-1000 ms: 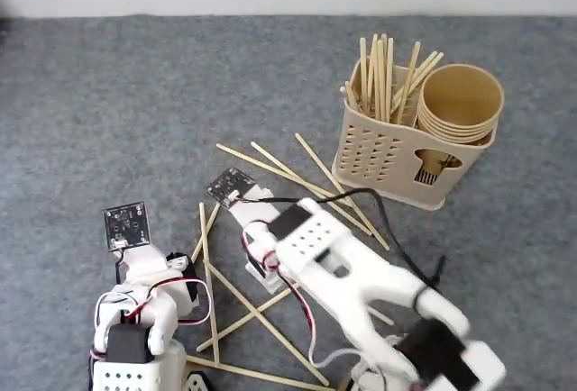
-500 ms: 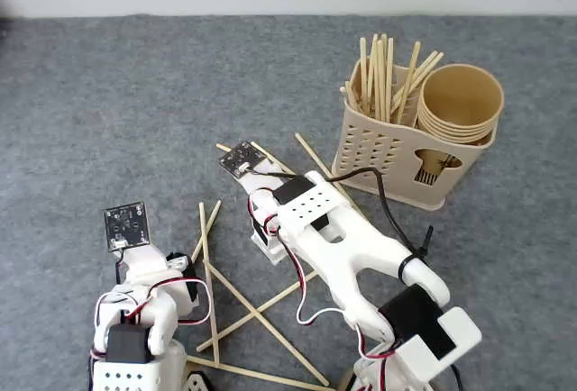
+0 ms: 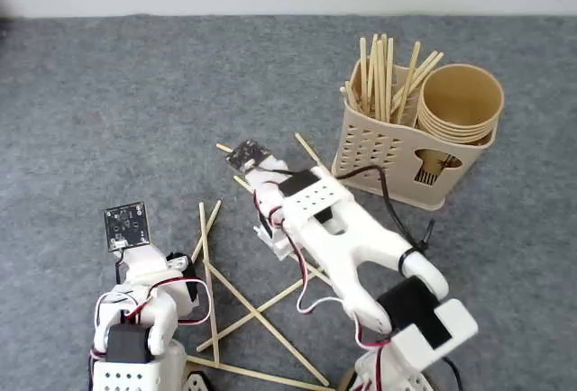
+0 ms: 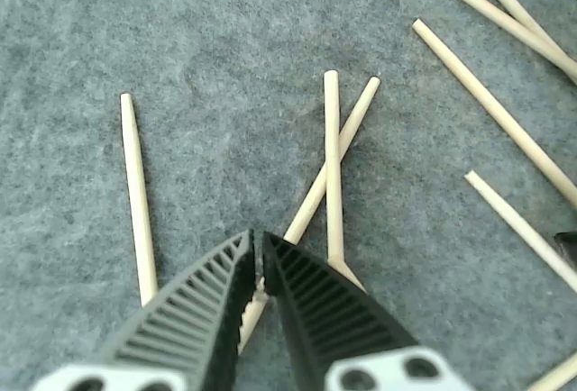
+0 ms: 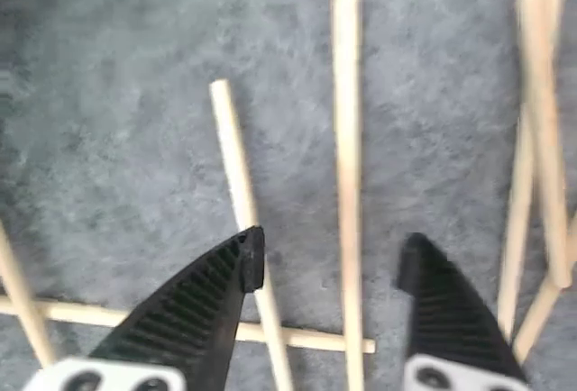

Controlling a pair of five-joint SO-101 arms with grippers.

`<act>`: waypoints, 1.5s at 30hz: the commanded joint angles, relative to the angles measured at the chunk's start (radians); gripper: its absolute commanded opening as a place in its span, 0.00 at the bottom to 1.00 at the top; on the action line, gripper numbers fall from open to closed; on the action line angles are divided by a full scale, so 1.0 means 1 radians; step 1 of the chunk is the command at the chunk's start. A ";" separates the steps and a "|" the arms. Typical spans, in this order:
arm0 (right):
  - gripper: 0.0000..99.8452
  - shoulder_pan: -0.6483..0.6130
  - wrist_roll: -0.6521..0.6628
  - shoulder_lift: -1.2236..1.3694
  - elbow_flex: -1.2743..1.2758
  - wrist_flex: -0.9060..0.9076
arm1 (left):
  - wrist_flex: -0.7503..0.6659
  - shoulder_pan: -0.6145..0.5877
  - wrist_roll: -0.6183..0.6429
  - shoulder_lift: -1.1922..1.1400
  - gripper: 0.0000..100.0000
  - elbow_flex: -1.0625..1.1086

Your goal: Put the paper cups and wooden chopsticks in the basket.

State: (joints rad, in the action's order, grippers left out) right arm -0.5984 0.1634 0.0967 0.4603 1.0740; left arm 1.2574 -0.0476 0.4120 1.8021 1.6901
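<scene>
Over the grey worktop (image 3: 108, 103), in the high view, the basket (image 3: 397, 161) is standing at the far right. The paper cups (image 3: 460, 103) are sitting stacked in its right compartment, and the upright chopsticks (image 3: 383, 71) are standing in its left one. The loose chopsticks (image 3: 209, 283) are lying crossed on the worktop, between and around the two arms. The right arm (image 3: 334, 229) is lying stretched over some of them, and the left arm (image 3: 144, 301) is sitting folded at the near left.

From the left wrist view, the left tool (image 4: 258, 240) is hanging above a crossed pair (image 4: 334, 166) of sticks, its jaws together and gripping nothing.

From the right wrist view, the right tool (image 5: 332, 251) is hanging with its jaws wide apart, and a long stick (image 5: 346, 139) is running between them on the worktop.
</scene>
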 commanded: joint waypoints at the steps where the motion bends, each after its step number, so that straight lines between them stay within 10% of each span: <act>1: 0.33 0.022 0.003 0.010 -0.057 0.010 | 0.003 0.002 -0.005 0.012 0.01 -0.008; 27: 0.32 -0.174 -0.052 -0.101 -0.180 0.355 | 0.003 0.002 -0.005 0.012 0.01 -0.008; 45: 0.33 -0.119 -0.034 0.102 -0.137 0.119 | 0.003 0.002 -0.005 0.012 0.01 -0.008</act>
State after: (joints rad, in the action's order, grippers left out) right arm -0.7580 0.1005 0.2041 0.3345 1.2229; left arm 1.2574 -0.0476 0.4120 1.8021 1.6901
